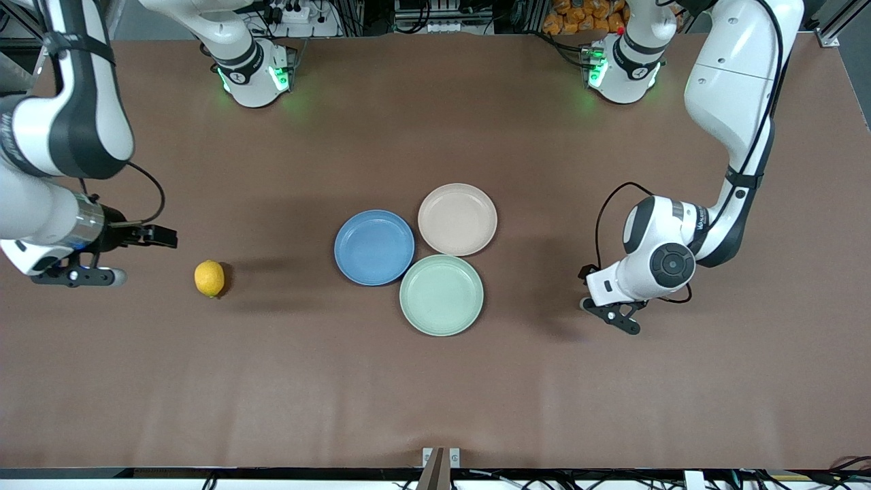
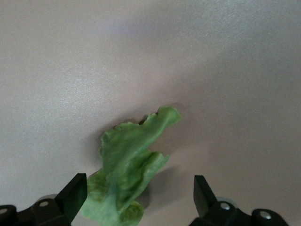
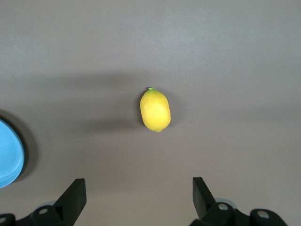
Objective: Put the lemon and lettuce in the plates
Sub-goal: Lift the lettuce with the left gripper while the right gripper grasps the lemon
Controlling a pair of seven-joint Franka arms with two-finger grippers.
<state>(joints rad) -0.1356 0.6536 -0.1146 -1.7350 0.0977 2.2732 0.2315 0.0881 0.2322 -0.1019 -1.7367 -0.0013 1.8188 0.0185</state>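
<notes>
The lemon point(image 1: 209, 278) lies on the brown table toward the right arm's end, and shows in the right wrist view point(image 3: 155, 109). My right gripper point(image 1: 163, 237) is open and empty, beside the lemon and apart from it point(image 3: 138, 195). The lettuce point(image 2: 129, 165) lies on the table, its lower end between the open fingers of my left gripper point(image 2: 138, 195). In the front view the left gripper point(image 1: 584, 273) hides the lettuce. The blue plate point(image 1: 374, 247) and the beige-pink plate point(image 1: 457, 219) sit empty at mid-table, touching each other.
A mint-green plate point(image 1: 441, 295) sits empty against the other two, nearer the front camera. The blue plate's rim point(image 3: 9, 155) shows at the edge of the right wrist view. The arm bases point(image 1: 255, 75) stand along the table's back edge.
</notes>
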